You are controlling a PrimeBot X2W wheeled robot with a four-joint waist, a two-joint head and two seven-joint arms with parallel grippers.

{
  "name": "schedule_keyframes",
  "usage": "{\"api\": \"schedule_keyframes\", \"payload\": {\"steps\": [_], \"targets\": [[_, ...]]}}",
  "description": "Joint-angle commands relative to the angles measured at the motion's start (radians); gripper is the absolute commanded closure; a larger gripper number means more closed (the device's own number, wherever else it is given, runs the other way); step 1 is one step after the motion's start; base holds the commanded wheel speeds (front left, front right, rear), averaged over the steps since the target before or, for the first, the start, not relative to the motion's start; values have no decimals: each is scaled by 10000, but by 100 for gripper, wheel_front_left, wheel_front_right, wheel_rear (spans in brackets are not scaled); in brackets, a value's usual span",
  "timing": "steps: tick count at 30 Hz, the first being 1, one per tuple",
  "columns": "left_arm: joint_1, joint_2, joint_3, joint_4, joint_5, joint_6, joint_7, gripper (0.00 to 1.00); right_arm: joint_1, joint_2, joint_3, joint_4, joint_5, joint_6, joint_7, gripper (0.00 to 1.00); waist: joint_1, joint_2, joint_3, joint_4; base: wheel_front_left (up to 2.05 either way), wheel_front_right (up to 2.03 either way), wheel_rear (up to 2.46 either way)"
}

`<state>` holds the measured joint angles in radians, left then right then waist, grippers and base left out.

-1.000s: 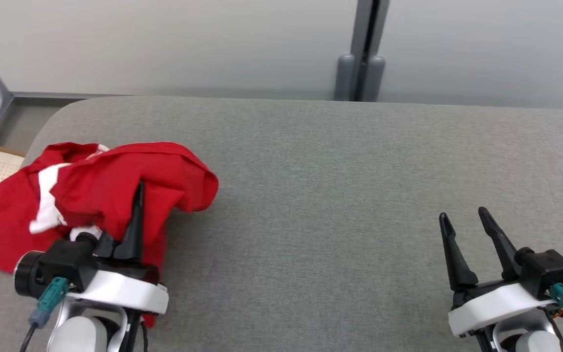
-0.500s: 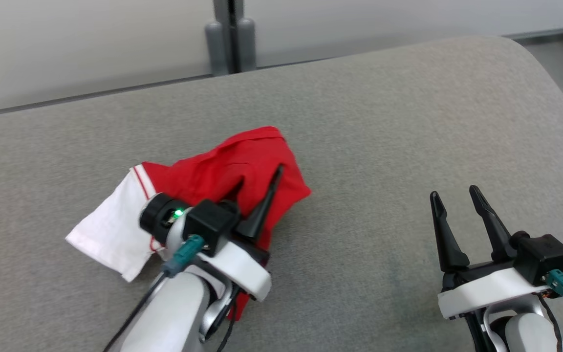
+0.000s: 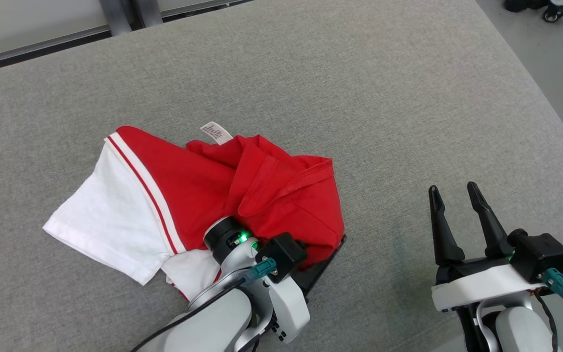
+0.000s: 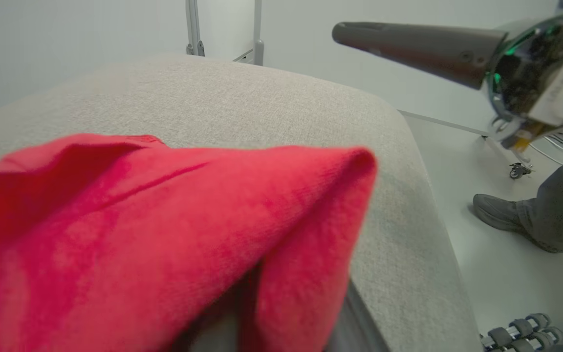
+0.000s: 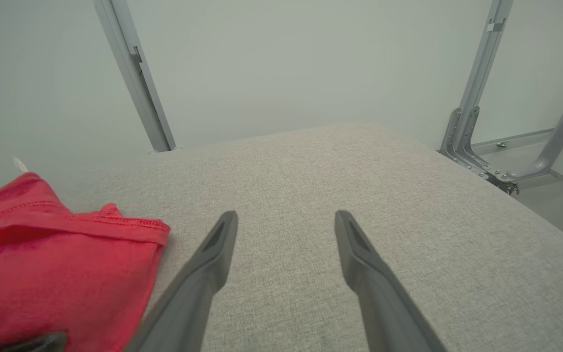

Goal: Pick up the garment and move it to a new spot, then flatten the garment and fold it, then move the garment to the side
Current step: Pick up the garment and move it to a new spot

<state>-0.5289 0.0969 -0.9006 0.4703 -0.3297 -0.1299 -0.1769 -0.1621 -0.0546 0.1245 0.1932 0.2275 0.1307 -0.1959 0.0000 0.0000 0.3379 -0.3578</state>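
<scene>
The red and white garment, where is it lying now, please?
In the head view the garment lies crumpled on the grey fabric surface, left of centre, draped over the left gripper, with the open right gripper apart on its right.

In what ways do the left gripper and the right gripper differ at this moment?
The left gripper is mostly buried under the red and white garment, so how its jaws stand is hidden; the right gripper stands free with its fingers plainly apart. The left gripper touches the cloth; the right gripper holds nothing and stands apart from the garment. Both have dark fingers and white housings, over the grey padded surface.
</scene>
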Motion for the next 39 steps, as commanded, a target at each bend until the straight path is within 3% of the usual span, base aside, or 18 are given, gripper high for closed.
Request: {"api": "schedule_keyframes", "payload": {"steps": [1,7,16,25,31,39], "targets": [[-148,103,-26,120,-215,-10,-112,0,-101,4,-15,47,-18,1,-100,0,0,0,-123,239,0,0,0],[222,265,346,74,-1058,86,-613,0,-117,-75,-172,92,-213,1,11,0,0,0,-674,1216,0,0,0],[1594,787,2151,-915,-1805,1390,-883,0,262,-351,-344,-145,-208,-1,433,0,0,0,-1722,2763,0,0,0],[2885,1372,4803,-2285,-1729,2451,-872,0,740,-577,-414,-560,-257,-1,902,0,0,0,-2328,3822,0,0,0],[3686,1727,6161,-2423,-1538,2468,-872,0,1087,-658,-424,-752,-277,1,1157,0,0,0,-2677,4154,0,0,0],[4610,1920,6656,-2587,-1410,1832,-873,0,1621,-792,-404,-961,-253,1,1444,0,0,0,-3249,4144,0,0,0]]}}
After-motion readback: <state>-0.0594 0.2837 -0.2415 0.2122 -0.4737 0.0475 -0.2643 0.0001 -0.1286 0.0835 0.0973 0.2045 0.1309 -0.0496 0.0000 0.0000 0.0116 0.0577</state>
